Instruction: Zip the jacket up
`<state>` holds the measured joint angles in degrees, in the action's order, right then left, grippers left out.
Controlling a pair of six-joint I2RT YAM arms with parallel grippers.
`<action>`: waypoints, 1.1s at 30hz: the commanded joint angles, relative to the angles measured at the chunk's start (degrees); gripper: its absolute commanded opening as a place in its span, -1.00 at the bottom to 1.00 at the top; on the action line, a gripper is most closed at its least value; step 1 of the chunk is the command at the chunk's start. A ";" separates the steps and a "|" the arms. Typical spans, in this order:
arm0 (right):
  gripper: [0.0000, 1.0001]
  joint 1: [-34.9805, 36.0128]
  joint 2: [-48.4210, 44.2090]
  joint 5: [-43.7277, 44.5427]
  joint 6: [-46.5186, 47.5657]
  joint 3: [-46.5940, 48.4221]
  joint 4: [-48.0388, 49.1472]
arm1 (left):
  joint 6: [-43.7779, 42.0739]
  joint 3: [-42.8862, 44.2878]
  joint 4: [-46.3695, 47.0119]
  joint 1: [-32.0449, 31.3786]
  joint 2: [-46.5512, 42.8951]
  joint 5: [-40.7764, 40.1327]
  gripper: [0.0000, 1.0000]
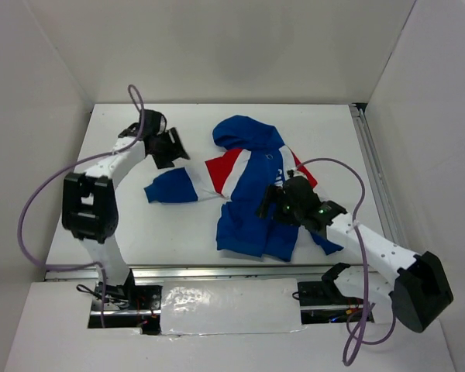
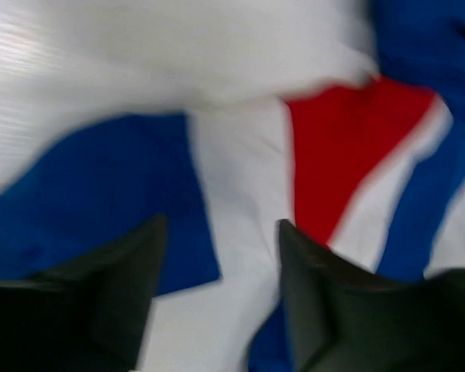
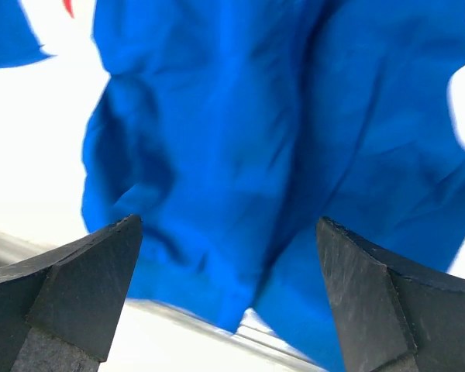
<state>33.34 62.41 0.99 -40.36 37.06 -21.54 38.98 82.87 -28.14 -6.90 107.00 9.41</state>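
The left hand (image 2: 221, 225) hovers spread over a sleeve of the jacket (image 1: 244, 225), the right hand (image 3: 226, 225) gapes wide above its hem, likely lining up grips.

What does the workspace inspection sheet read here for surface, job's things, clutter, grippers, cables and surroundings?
Surface: white table, with a metal rail along its near edge.
Job's things: jacket lies rumpled mid-table, hood at the far side, one sleeve stretched left; the zip's state cannot be told.
Clutter: nothing seen.
Grippers: left gripper open, holding nothing, over the table left of the hood; right gripper open, holding nothing, above the blue lower part of the jacket.
Cables: a purple cable loops wide off the left arm; a second one arcs from the right arm over the jacket's right edge.
Surroundings: plain white walls on three sides.
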 commanded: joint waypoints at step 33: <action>0.99 -13.37 -15.22 0.85 -17.05 -17.46 -6.58 | 8.21 -35.49 15.75 -29.85 -7.68 14.24 0.98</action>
<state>22.74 48.03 -1.04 -59.37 19.70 -23.31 47.86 51.24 -9.32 -39.97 97.51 28.05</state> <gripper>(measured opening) 0.996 0.991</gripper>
